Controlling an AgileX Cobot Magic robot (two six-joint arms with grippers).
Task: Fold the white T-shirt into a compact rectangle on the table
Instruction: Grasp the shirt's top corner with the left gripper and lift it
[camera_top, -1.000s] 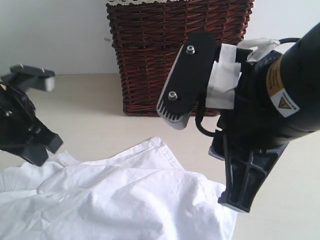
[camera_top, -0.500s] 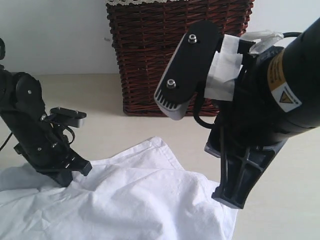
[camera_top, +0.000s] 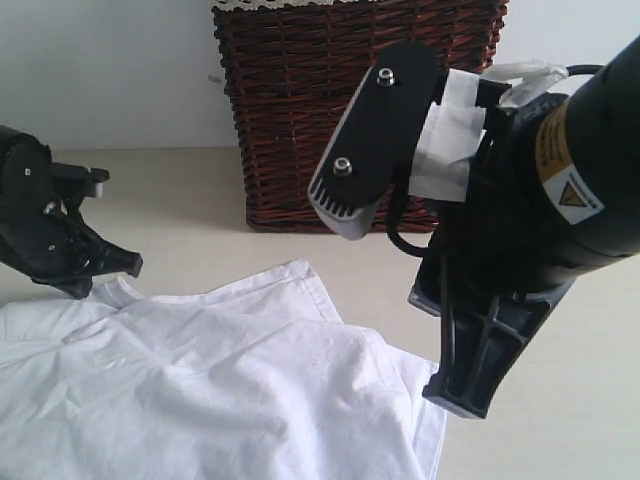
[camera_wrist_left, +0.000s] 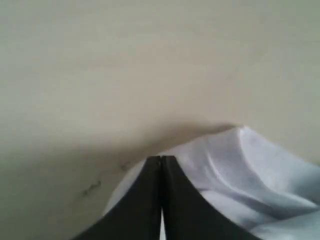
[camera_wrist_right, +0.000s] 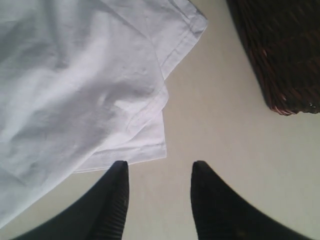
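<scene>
White T-shirt (camera_top: 220, 390) lies crumpled and spread on the table (camera_top: 180, 200), on the near side, well in front of the dark wicker basket (camera_top: 340, 100) that stands by the table's far edge. No print or tag shows, only plain white cloth with a stitched hem. One hemmed corner points toward the basket but is apart from it.

Left hand (camera_wrist_left: 161, 161): fingers pressed together, pinching the shirt's edge on the left side. In the left wrist view the cloth bunches up on both sides of the black fingers and the tips poke out past it over bare table.

Right hand (camera_wrist_right: 160, 167): fingers spread, holding nothing. It hangs over bare table just beside the shirt's right hem corner. No fingertip touches the cloth.
</scene>
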